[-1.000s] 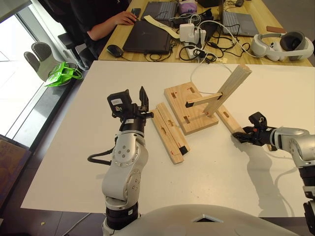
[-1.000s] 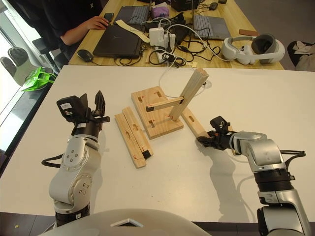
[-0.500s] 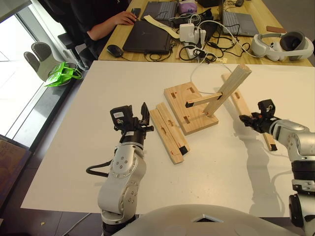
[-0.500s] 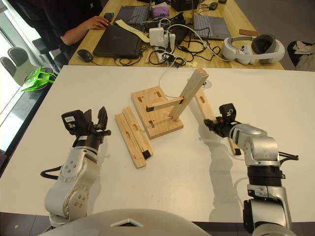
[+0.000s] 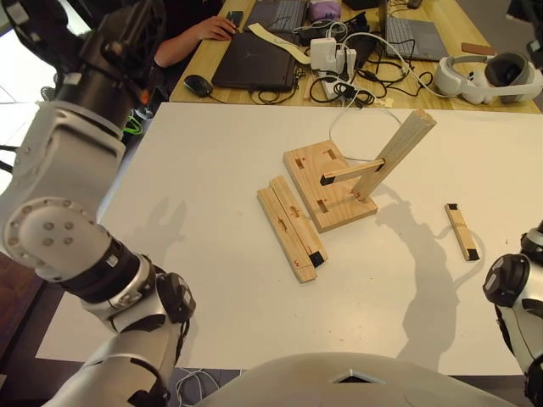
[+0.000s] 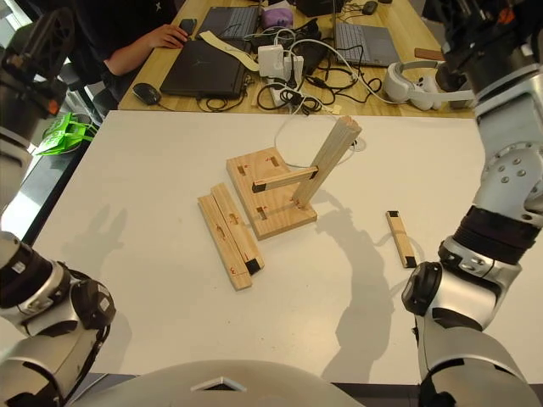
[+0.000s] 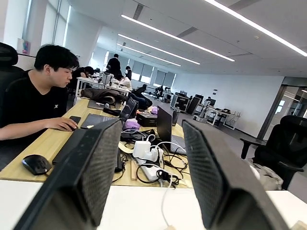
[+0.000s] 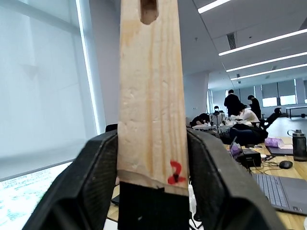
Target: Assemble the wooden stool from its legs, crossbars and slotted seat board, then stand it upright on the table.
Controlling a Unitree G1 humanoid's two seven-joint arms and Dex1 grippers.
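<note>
Left gripper (image 7: 151, 167): raised high above the table's left edge. Its fingers (image 7: 81, 177) are partly open with nothing between them. It looks to be on the move, coming to take the leg the right gripper holds.
Table (image 5: 212, 170): white, and it carries all the loose parts.
Lying legs (image 5: 291, 216): two, flat and side by side, mid-table, just left of the seat board. I judge they are staged within reach for later fitting.
Seat board (image 5: 307, 174): one, flat in the middle of the table toward the far edge. The slots face up, presumably so legs can be dropped in from above.
Standing leg (image 5: 394, 151): one, with its foot in the board on its right side. It is tilted toward the table's far right corner (not seated square, by the look of it).
Fitted crossbar (image 5: 346, 173): one, plugged into the side of the standing leg. Its dark-tipped free end hangs over the board, probably waiting for a second leg.
Loose crossbar (image 5: 461, 231): one, flat near the right edge, well apart from the board.
Right gripper (image 8: 152, 143): lifted high near the right edge and clamped tight on a fourth leg (image 8: 151, 86). The slotted end points away from the wrist, and a red mark sits just above the grip.
Count: four legs, two crossbars seen, one seat board.
Stage: early, with one leg of four in place.
</note>
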